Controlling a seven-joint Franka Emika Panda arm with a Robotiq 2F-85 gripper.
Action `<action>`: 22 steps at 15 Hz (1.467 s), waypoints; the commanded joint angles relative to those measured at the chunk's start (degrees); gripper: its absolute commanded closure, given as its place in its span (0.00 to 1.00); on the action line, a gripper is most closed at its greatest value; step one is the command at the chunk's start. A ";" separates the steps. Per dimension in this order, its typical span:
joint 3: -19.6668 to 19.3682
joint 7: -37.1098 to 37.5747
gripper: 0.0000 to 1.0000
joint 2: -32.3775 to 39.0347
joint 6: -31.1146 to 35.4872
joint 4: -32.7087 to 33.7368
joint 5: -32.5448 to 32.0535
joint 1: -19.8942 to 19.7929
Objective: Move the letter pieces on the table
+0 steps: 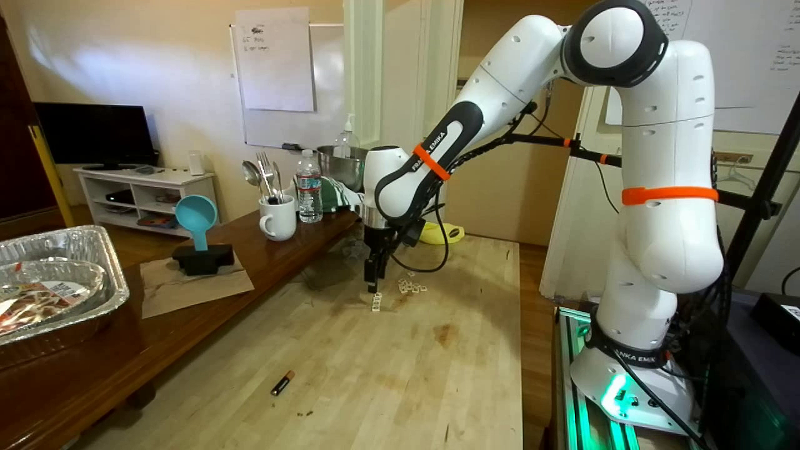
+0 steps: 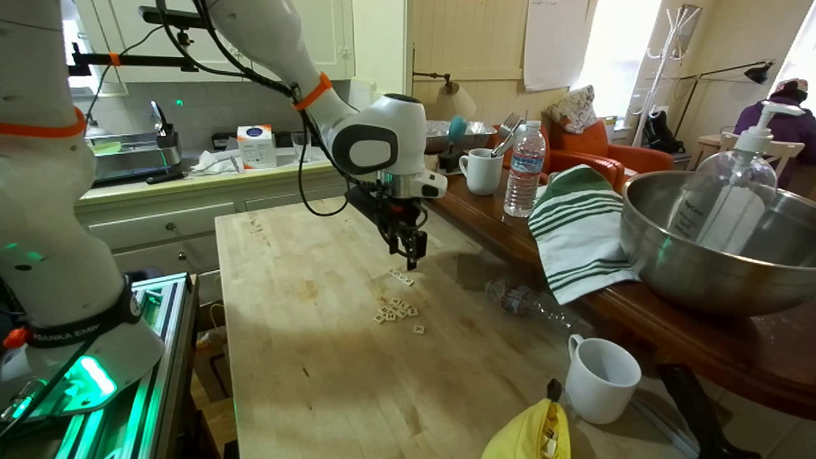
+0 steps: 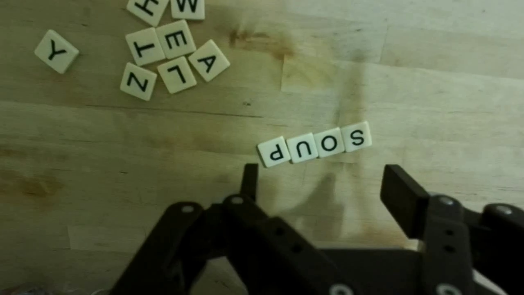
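Tabletop (image 2: 287,395): light wood, stained; one edge runs beside my base (image 1: 631,381), the opposite one along a polished dark-wood counter (image 1: 281,256). Claw (image 3: 321,174): spread, pinching nothing, hangs between those edges. Loose letter tiles (image 3: 174,46): grouped towards the edge nearest the yellow pouch (image 2: 519,433). SOUP row (image 3: 311,145): slanted, farther from that edge; in the wrist view it lies just ahead of my fingertips (image 3: 249,182). P tile (image 3: 274,152), at its end, looks slightly out of line. Y tile (image 3: 56,51) lies apart from the rest.

Judgement: my step is to adjust the row or pick from it; which, I cannot tell. Either way I should match the slant, come down plumb until the tips just clear the wood, then draw in slowly. Flat tiles will probably ride up if squeezed hard end to end. For a single tile, take an end one by its free sides so neighbours don't drag.

Unresolved: pouch cut off in an exterior view, contents unclear. My clearance over the wood does not show for certain. H tile (image 3: 147,9) and W-or-M tile (image 3: 188,9) are cut by the wrist view's top border. N-or-Z tile (image 3: 138,81): depends which way is up.
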 commanded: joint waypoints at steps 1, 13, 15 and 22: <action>-0.01 -1.32 0.54 3.69 1.30 2.63 -1.44 -0.83; -0.08 -3.65 1.00 5.28 3.78 2.67 -4.66 -1.85; 0.14 -4.83 1.00 5.01 3.55 2.39 -4.66 -2.17; 0.39 -7.55 1.00 6.03 3.41 2.52 -4.46 -2.68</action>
